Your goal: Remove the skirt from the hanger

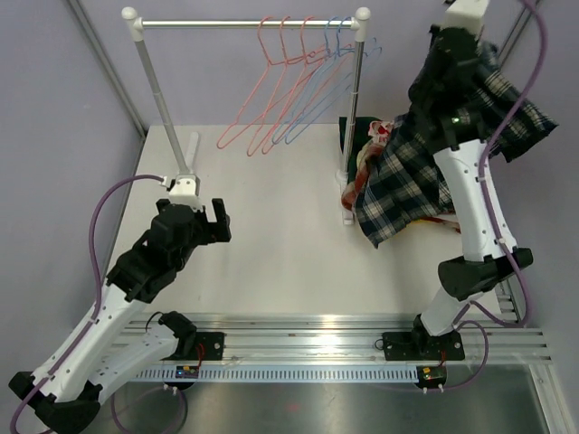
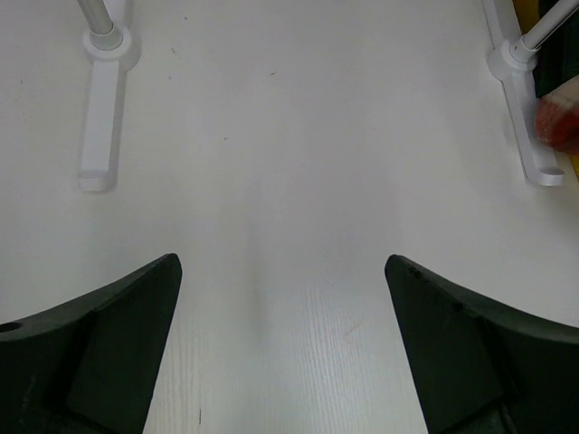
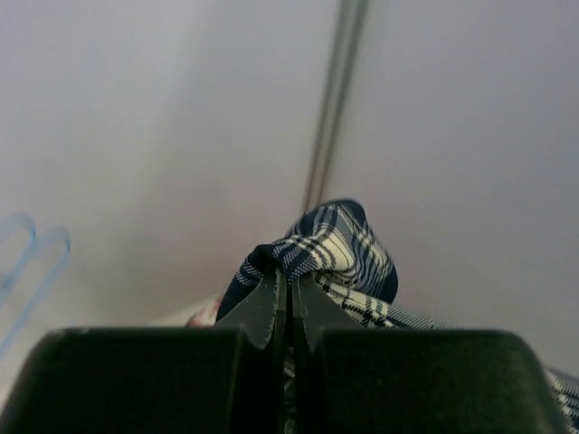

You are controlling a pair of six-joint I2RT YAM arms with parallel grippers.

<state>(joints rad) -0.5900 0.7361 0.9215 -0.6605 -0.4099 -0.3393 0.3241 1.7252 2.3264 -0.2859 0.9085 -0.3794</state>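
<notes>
Right tool [image 3: 289,282] pinched shut on a bunched fold of the plaid skirt [image 1: 412,176], raised high over the far right of the counter [image 1: 271,262]. Hanging from that pinch and draped along the right arm, long axis running down from the grip toward the near left in the top view, hem fanned out low beside the foot of the rack [image 1: 249,22]. Apart from the pink and blue hangers [image 1: 294,86] on the rail. Left tool [image 2: 282,267] spread wide, gripping nothing, well above the counter.
</notes>
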